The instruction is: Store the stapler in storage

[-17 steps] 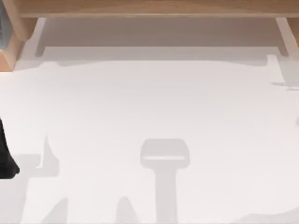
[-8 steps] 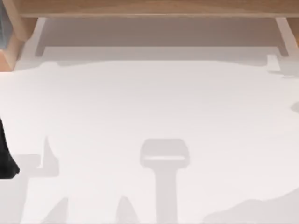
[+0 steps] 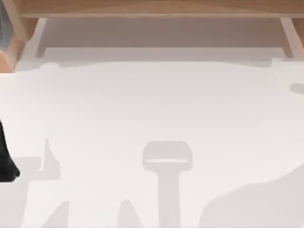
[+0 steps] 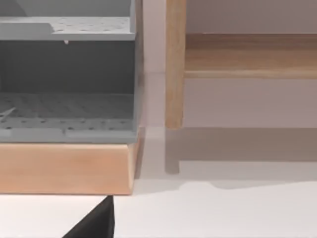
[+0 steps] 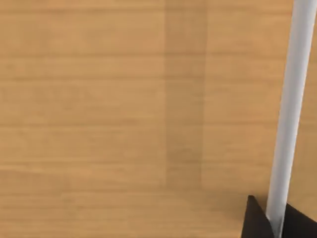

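Since the stapler's place cannot be told from these pictures, its handling is judged from the task alone: likely a rigid, fairly light, smooth-cased item, best taken across its narrow sides near mid-length, with a firm squeeze against slipping. Top view: a white bench [image 3: 152, 104] carrying only shadows, a wooden frame [image 3: 152, 7] along the far edge, and a black part of the left arm [image 3: 4, 164] cut off at the left edge. Left wrist view: a grey rack [image 4: 67, 114] with perforated shelves on a wooden base [image 4: 64, 168], probably the storage, beside a wooden post [image 4: 175, 64]; a dark wedge of the left claw [image 4: 94, 227] intrudes, open or closed cannot be told. Right wrist view: a wooden panel [image 5: 99, 99] close ahead, a white bar [image 5: 290, 109] crossing it, and dark corners of the right claw [image 5: 260, 225] flanking that bar; whether it grips anything cannot be told.
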{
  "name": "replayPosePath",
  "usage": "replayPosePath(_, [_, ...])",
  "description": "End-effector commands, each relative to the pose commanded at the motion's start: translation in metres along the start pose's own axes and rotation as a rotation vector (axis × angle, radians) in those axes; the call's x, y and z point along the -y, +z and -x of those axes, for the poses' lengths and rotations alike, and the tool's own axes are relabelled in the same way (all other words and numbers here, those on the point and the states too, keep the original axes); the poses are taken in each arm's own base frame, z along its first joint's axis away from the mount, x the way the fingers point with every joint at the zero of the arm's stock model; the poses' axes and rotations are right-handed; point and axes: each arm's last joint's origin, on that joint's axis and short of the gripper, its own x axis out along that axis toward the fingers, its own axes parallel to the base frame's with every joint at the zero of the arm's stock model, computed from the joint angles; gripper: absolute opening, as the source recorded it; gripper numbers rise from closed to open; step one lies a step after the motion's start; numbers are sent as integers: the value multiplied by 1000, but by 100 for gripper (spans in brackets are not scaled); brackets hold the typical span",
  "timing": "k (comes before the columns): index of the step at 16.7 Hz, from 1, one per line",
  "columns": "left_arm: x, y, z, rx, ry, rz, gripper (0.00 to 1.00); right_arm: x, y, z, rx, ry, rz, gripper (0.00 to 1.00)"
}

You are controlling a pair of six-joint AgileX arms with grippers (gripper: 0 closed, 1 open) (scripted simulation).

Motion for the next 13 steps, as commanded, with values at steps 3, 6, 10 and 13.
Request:
replayPosePath(3, [0, 0, 0, 0, 0, 0, 100, -3, 1, -6, -2, 12, -5, 0])
replayPosePath(6, [0, 0, 0, 0, 0, 0, 100, -3, 1, -6, -2, 12, -5, 8])
replayPosePath(10, [0, 0, 0, 0, 0, 0, 100, -3, 1, -6, -2, 12, -5, 38])
replayPosePath(13, [0, 0, 0, 0, 0, 0, 100, -3, 1, -6, -2, 12, -5, 60])
